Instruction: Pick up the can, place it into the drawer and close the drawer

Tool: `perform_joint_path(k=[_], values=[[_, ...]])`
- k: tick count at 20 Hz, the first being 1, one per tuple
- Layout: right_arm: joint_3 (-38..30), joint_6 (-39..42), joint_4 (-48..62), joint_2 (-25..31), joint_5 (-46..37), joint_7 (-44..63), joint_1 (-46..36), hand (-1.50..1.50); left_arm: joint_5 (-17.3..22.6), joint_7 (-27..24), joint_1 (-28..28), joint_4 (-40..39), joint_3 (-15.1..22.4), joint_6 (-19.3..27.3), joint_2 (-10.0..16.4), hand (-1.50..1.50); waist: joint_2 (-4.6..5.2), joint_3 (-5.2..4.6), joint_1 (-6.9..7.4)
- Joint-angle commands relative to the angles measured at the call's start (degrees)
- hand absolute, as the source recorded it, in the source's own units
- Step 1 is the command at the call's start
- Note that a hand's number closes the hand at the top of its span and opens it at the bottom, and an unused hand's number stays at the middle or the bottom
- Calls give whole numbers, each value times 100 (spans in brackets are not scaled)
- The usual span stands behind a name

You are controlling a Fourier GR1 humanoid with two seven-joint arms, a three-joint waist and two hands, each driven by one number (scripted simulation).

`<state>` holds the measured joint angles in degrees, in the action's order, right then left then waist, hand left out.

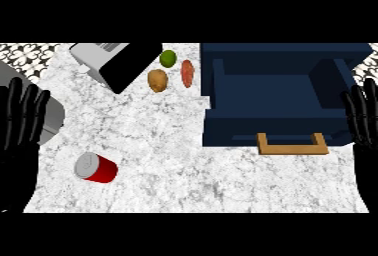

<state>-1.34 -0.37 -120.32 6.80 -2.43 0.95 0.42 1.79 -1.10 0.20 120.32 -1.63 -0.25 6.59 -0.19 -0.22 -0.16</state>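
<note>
Marbled counter, cylindrical red can

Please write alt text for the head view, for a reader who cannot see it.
A red can is at the lower left of a marble counter, apart from an open navy drawer at the right. The left hand and right hand rest open at the view's edges, holding nothing.

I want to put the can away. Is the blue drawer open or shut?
Open: the drawer is pulled out, its inside showing behind the wooden handle.
</note>
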Motion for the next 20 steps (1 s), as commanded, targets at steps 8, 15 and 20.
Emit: perform_joint_path(k=[8,15,20], values=[[-230,-499,352,-435,145,830,380,-150,1330,879,1230,-45,-263,-1411,904,-150,47,17,69],[-716,-111,-439,-111,653,1131,1189,-150,2392,1338,1931,544,-1158,-1997,1347,-150,0,22,17],[-1266,290,-117,-4,1146,582,1461,-150,2943,1752,2004,889,-1736,-2182,1439,-150,8,25,18]])
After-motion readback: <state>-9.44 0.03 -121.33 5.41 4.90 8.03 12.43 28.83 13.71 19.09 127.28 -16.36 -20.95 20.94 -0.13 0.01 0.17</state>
